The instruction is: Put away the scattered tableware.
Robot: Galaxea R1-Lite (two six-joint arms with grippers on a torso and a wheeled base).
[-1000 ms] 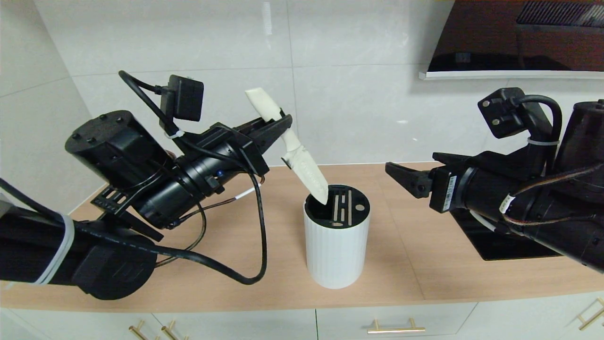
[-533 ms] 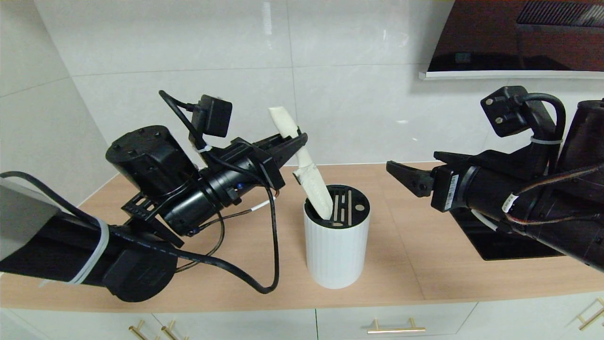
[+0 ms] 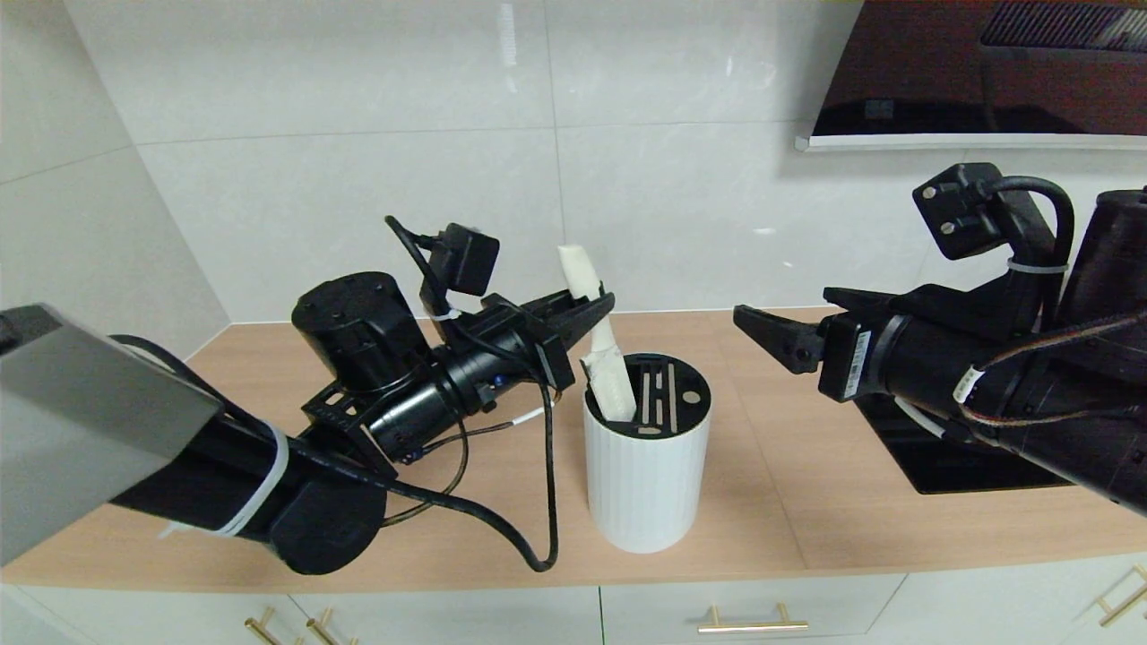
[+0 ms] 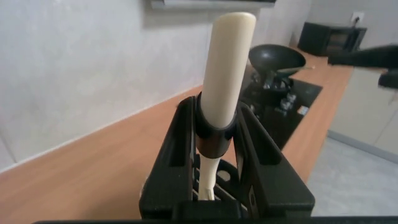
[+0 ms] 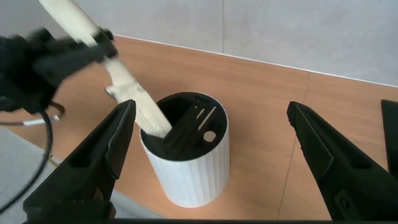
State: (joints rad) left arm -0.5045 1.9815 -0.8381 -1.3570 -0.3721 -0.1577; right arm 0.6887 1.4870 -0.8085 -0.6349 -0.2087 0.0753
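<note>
A white knife [image 3: 599, 349] with a cream handle stands nearly upright, its blade partly down in the left opening of the white ribbed holder [image 3: 645, 484] with a black slotted top. My left gripper [image 3: 587, 309] is shut on the knife's handle, just above the holder; the handle [image 4: 225, 74] rises between its black fingers. The holder [image 5: 186, 168] and knife [image 5: 127, 87] stand to the left of my right gripper [image 5: 211, 143], which is open and empty. That right gripper [image 3: 762, 336] hovers to the right of the holder, above the counter.
The wooden counter [image 3: 789, 511] runs along a white tiled wall. A black cooktop [image 3: 941, 457] is set into it at the right, with a dark pan [image 4: 277, 59] on it. A range hood [image 3: 986, 72] hangs above. Drawers with brass handles [image 3: 753, 623] sit below.
My left arm has moved right and down, bringing the knife upright and lowering its blade deeper into the holder. The holder has shifted slightly. The right arm has stayed still.
</note>
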